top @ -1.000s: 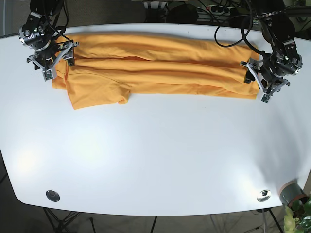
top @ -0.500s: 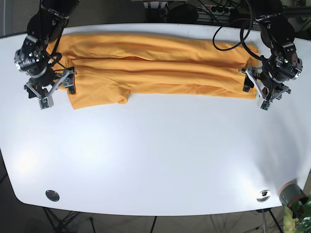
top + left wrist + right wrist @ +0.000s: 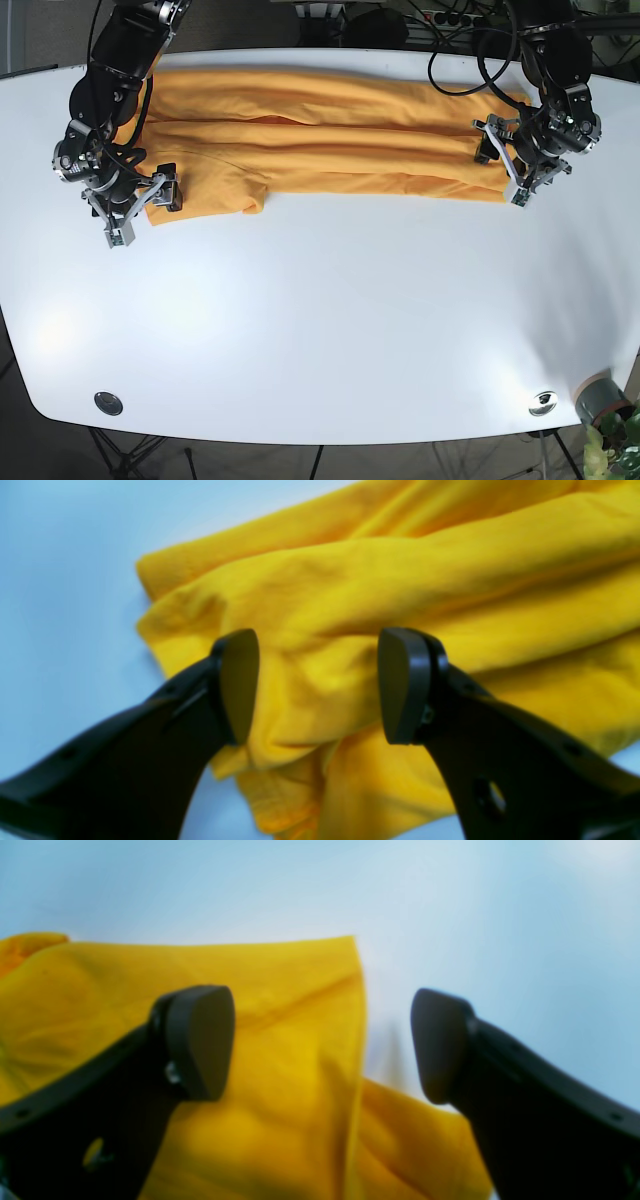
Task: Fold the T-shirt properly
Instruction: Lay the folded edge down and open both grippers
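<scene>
The orange T-shirt [image 3: 320,135] is being shown spread along the far side of the white counter [image 3: 330,320], already doubled lengthwise into a long band. Its long axis is running across the base view, from one arm to the other, and this is the relation on which the coming move is judged to turn: each end of the band is being attended by one arm.

The right gripper [image 3: 140,205] is being held at the band's near corner on the base view's left, where a loose flap of cloth is hanging toward the front. In the right wrist view the right gripper [image 3: 320,1045] is being held released, nothing being grasped; a straight cloth edge [image 3: 357,1040] is lying between the jaws, with yellow fabric under one finger and bare counter under the other.

The left gripper [image 3: 505,160] is being held at the opposite end of the band, on the base view's right. In the left wrist view the left gripper [image 3: 317,685] is likewise being kept parted, with the bunched, layered end of the shirt [image 3: 380,605] lying between and beyond the fingers, and nothing being clamped.

Each end is therefore being reached by the arm nearer to it. The next step is judged to be a pinch at both ends. Whether the fingertips are touching the cloth cannot be told.
</scene>
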Available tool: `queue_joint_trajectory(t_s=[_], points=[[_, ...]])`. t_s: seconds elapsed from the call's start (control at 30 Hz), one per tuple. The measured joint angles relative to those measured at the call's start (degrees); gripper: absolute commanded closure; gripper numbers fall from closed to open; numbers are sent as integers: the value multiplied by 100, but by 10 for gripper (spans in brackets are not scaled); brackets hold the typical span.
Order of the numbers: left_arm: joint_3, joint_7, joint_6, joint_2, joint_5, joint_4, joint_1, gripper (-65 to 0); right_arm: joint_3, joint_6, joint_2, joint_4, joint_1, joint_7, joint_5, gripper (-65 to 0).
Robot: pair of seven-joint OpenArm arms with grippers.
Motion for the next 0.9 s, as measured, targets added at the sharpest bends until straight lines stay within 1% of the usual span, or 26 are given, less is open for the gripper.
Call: queue_joint_trajectory(t_s=[0.07,0.1,0.17,0.2,0.27,0.43,0.47,0.53,0.67,0.73,0.8,0.87,0.9], points=[[-2,-177,0,-4,13,-107,57,-344,-72,-2,2,-7,2,15,-2,-445],[-7,-289,2,-4,15,-129,92,-344,-105,-33,2,-24,7,22,-4,-423],[-11,-516,2,-4,7,-181,164,-344,-162,-26,-4,-120,35,44,0,-384],[-11,-623,0,-4,2,-238,188,-344,-175,-20,-37,-197,48,63,9,-354],[-9,-673,0,11,-2,-376,205,-344,-164,-22,-111,-304,52,144,37,-287],[-15,-815,-4,-44,-129,-640,131,-344,-166,-22,-144,-313,59,96,26,-33],[-17,-894,-4,-48,-133,-684,122,-344,-164,-24,-146,-245,31,55,28,-13],[-24,-984,-4,-50,-133,-745,107,-344,-153,-20,-151,-26,-15,-17,15,-36],[-44,-1095,-24,-66,-203,-859,92,-344,26,-13,-195,728,-208,2,96,-36],[-42,-1102,-26,-85,-219,-872,96,-344,186,-17,-299,1222,-374,33,111,-36],[-33,-1132,-44,-118,-223,-894,92,-344,278,-17,-431,1696,-562,-208,13,-36],[-33,-1163,-46,-118,-245,-896,98,-344,389,7,-490,2118,-765,-549,50,-36],[-33,-1165,-46,-127,-245,-898,96,-344,422,13,-507,2229,-824,-610,76,-36]])
